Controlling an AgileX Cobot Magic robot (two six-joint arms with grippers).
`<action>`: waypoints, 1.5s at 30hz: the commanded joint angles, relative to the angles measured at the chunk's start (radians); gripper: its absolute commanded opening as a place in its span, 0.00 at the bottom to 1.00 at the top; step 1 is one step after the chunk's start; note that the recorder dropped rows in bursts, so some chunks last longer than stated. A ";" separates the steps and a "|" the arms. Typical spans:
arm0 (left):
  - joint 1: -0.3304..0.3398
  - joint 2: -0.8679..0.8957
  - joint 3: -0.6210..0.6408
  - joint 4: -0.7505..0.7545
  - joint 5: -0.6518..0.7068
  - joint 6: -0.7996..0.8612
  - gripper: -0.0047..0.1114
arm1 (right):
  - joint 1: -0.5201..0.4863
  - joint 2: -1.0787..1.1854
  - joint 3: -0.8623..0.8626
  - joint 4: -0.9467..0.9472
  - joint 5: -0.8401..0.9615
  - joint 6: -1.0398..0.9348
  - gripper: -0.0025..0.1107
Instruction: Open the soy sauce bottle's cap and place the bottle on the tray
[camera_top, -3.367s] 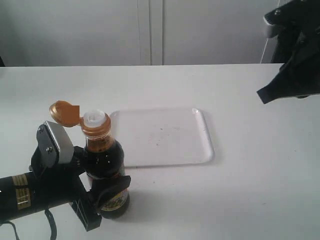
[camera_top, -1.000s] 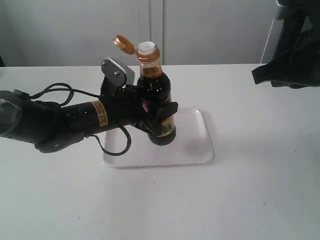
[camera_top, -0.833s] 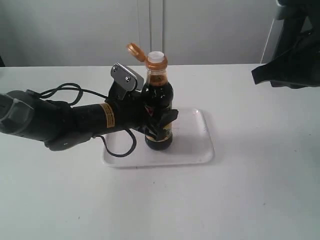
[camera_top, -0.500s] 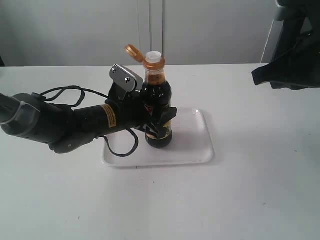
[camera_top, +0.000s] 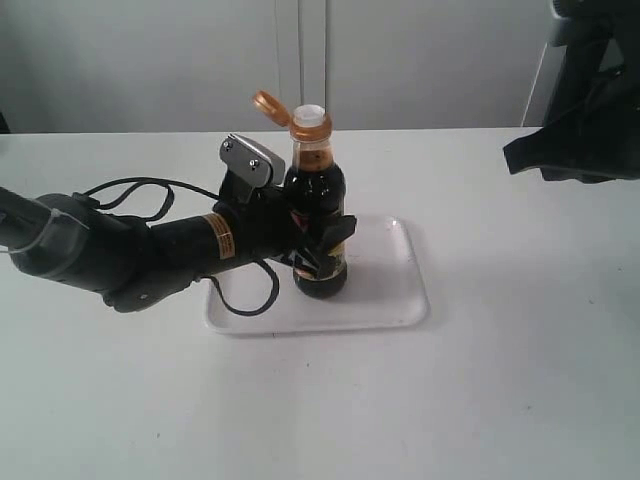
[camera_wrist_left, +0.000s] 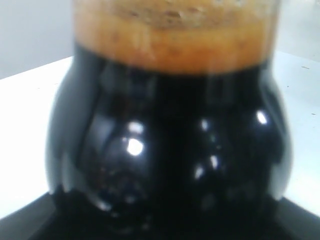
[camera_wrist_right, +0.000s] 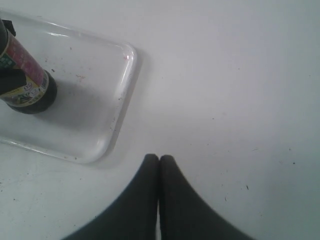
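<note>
A: Where is the soy sauce bottle (camera_top: 318, 225)?
B: Upright on the tray (camera_top: 390, 300), center frame, cap (camera_top: 268, 103) flipped open, clamped by the left gripper (camera_top: 322, 243).
A: Right gripper (camera_wrist_right: 159, 161)?
B: Fingers pressed together, holding nothing.

Bare lab: white table (camera_top: 520, 380), robot arms

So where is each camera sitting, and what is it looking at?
Exterior view: off the arms, looking down across the table at the tray, the soy sauce bottle with its open cap, the left gripper and the right arm.
Left wrist view: on the left arm, pressed close to the bottle's dark belly; gripper edges show.
Right wrist view: on the right arm, high up, looking down at the tray; the closed right gripper shows.
All three views see the bottle.
</note>
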 joint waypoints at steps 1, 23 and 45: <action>-0.003 -0.031 -0.014 -0.017 -0.051 -0.014 0.36 | -0.007 -0.003 0.004 0.004 -0.009 0.004 0.02; -0.005 -0.091 -0.014 -0.006 -0.099 -0.015 0.81 | -0.007 -0.003 0.004 0.010 -0.005 0.004 0.02; -0.005 -0.226 -0.014 0.014 -0.048 -0.011 0.81 | -0.007 -0.003 0.004 0.012 -0.005 0.004 0.02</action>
